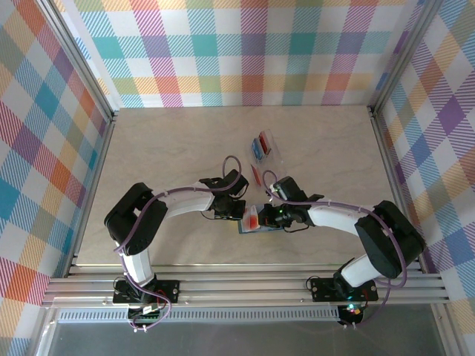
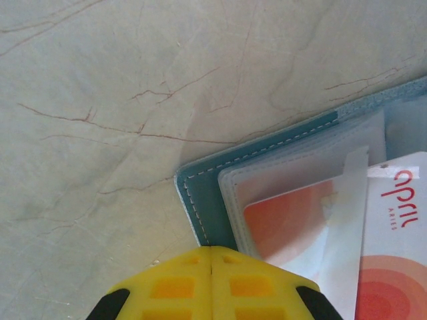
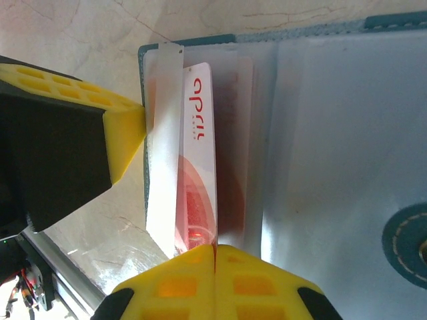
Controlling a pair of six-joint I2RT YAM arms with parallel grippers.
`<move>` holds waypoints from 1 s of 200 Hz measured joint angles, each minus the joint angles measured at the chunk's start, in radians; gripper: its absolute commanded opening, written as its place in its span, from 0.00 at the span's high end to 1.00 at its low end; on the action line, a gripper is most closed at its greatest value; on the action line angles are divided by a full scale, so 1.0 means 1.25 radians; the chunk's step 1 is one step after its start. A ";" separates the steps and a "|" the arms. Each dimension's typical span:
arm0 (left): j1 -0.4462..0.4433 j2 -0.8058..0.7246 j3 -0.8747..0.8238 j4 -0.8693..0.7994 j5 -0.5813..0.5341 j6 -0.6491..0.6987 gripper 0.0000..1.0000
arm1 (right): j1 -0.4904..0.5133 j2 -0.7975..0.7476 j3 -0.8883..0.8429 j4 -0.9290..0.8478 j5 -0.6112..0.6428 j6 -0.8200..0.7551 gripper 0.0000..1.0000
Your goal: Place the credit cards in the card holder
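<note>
- The left pincer (image 2: 212, 283) is fully closed and empty. Its tip sits at the corner of the teal-blue soft folding card holder (image 2: 197, 200), which lies open on the beige marbled surface (image 2: 100, 100). It should press there, so the holder cannot slide.
- The thin red-and-white plastic credit card (image 3: 198, 167) is partly inside a clear pocket (image 3: 163, 120).
- The right pincer (image 3: 215, 283) seems closed on the card's end; push straight and slowly.

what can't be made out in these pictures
- Right wrist: red card near end hidden behind right gripper.
- Left wrist: card holder cut off by frame edges, partly behind left gripper.
- Top view: card holder mostly under both grippers; cards in clear case too small to count.
</note>
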 measured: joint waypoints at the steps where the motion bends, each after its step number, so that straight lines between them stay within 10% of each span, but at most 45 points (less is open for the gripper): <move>1: 0.000 0.000 0.000 0.000 0.000 0.000 0.93 | 0.000 0.000 0.000 0.000 0.000 0.000 1.00; 143: -0.011 0.011 0.009 0.016 0.000 -0.002 0.93 | 0.022 0.000 -0.001 0.035 0.042 0.041 1.00; 200: -0.021 0.020 0.015 0.037 0.003 -0.002 0.93 | 0.032 -0.018 0.002 -0.018 0.097 0.007 0.61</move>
